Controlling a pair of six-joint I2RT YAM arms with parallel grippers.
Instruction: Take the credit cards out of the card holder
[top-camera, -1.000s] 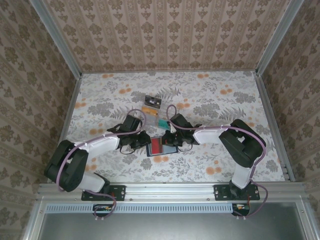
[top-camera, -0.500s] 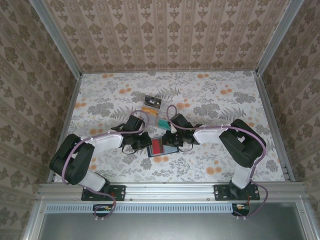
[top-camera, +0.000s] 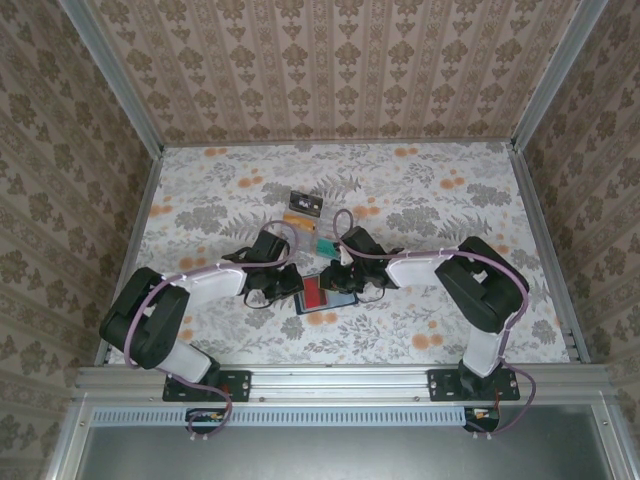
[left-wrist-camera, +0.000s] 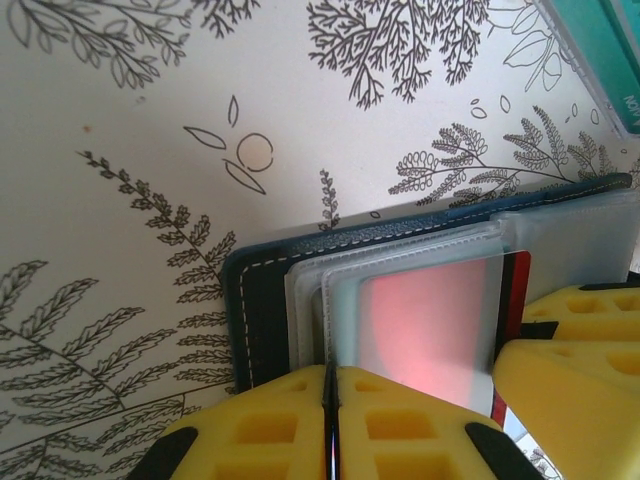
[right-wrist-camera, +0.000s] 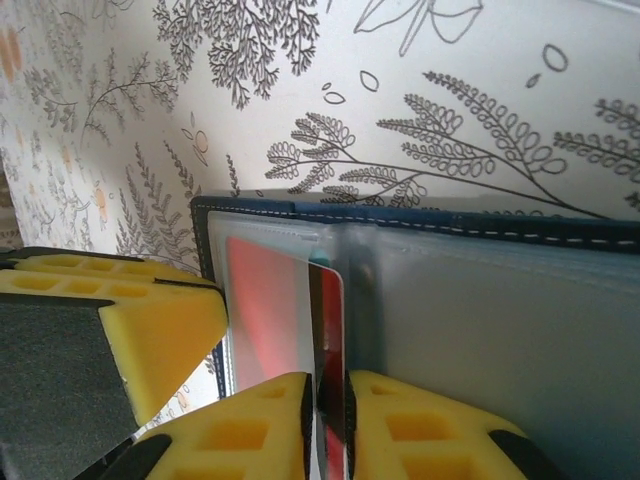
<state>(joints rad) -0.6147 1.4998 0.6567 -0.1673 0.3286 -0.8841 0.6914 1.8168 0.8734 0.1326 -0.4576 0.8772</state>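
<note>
One red card (right-wrist-camera: 265, 300) sits in a clear sleeve of the open card holder (left-wrist-camera: 262, 320), its edge between the closing fingers of my right gripper (right-wrist-camera: 327, 405). Facing it, my left gripper (left-wrist-camera: 330, 400) is clamped on the holder's sleeves. Beyond both fingertips lie a teal card (top-camera: 325, 245), an orange card (top-camera: 295, 219) and a black card (top-camera: 307, 204) on the floral table (top-camera: 450, 200).

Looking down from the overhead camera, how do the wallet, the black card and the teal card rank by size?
1. The wallet, lying open, looks largest.
2. The black card.
3. The teal card looks smallest, but part of it may be hidden, so the two cards could really match.
</note>
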